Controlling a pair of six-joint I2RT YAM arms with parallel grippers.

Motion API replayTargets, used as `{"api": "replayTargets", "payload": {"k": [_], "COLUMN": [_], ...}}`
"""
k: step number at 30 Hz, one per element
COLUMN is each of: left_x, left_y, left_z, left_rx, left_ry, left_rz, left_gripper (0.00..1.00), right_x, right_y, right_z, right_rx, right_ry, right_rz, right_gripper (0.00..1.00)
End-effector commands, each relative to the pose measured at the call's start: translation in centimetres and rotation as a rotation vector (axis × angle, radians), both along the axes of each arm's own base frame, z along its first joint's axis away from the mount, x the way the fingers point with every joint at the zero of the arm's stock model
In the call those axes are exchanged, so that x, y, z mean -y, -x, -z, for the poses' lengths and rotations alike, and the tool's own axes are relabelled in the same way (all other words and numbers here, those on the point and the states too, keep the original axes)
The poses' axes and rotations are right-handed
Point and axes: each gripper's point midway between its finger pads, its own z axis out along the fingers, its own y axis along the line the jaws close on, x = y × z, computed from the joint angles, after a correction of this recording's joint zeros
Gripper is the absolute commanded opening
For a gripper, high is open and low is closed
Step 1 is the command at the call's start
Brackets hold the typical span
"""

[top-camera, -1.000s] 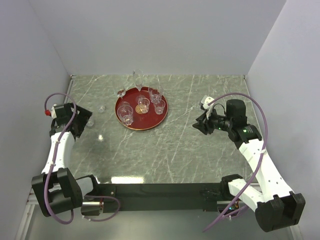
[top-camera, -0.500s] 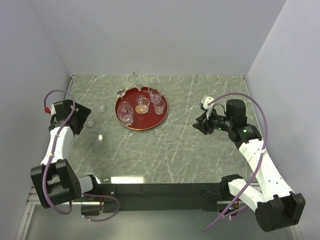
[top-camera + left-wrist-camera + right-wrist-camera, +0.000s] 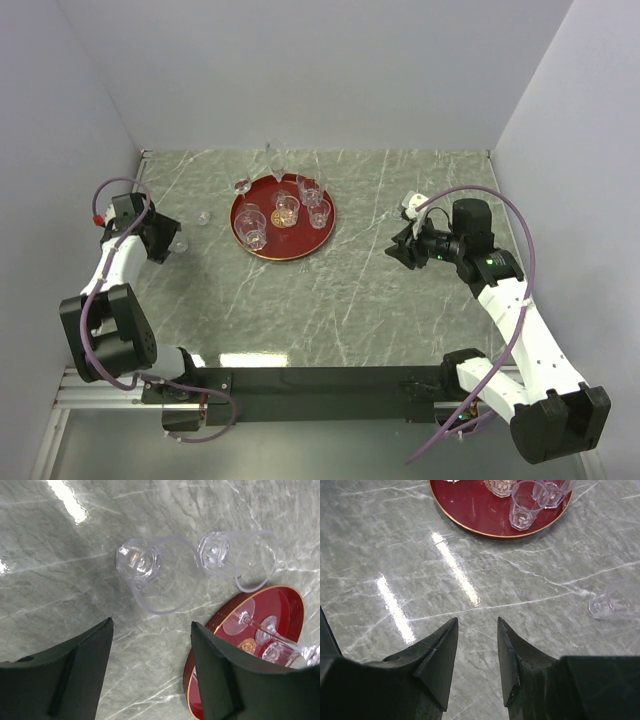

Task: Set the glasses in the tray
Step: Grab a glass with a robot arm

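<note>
The left claw (image 3: 151,625) is spread wide and holds nothing. The near tumbler (image 3: 152,580) sits on the bench (image 3: 350,290) just ahead of its fingertips, in line with the gap but not between the fingers. From above, that puts the tumbler just right of the claw, at the bench's left side, with the tray (image 3: 287,607) further right. A second tumbler (image 3: 240,560) stands apart from the first, between it and the tray's left rim. Both are outside the tray, and the left arm is much the nearer to them. The right claw (image 3: 477,621) hangs well right of the tray, empty, with only a narrow gap between its fingers.

Several glasses (image 3: 286,208) sit on the tray.

The near tumbler's clear walls show base and mouth at once, so I cannot tell whether it is upright or tipped, and its long axis is uncertain. A stemmed glass (image 3: 241,186) sits at the tray's far-left rim; from above I cannot tell whether it is inside or outside. A stray glass (image 3: 615,605) is cut off at the right edge of the right wrist view, and I cannot find it from above.
</note>
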Motion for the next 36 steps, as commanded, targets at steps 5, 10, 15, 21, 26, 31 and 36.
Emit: {"api": "replayTargets", "payload": {"k": [5,10,15,21,26,31,36], "left_x": [-1.8,-1.9,-2.1,-2.2,-2.4,-2.6,-2.1], "left_y": [-1.2,-1.2,-1.4,-1.3,-1.3,-1.0,-0.4], "left_z": [-0.7,0.1,0.7,1.5,1.9,1.5,0.5], "left_rx": [0.005,-0.011,-0.02,-0.042,-0.05,-0.042,-0.017], "left_ry": [-0.038,-0.033,-0.033,-0.036,-0.041,-0.054,-0.074], "left_rz": [-0.075,-0.077,-0.086,-0.089,-0.091,-0.085,-0.043], "left_gripper": [0.57,0.54,0.44,0.37,0.27,0.13,0.0], "right_x": [0.1,0.1,0.1,0.3,0.2,0.4,0.4], "right_y": [-0.3,-0.4,-0.4,-0.5,-0.4,-0.5,-0.5], "right_z": [-0.1,-0.1,-0.1,-0.1,-0.1,-0.1,-0.2], "right_rx": [0.014,0.017,0.015,0.017,0.017,0.017,0.019], "right_ry": [-0.005,-0.006,-0.006,-0.006,-0.006,-0.006,-0.009], "right_rz": [-0.001,0.0,0.0,0.006,0.005,0.01,0.012], "right_gripper": [0.44,0.45,0.45,0.44,0.45,0.45,0.44]}}
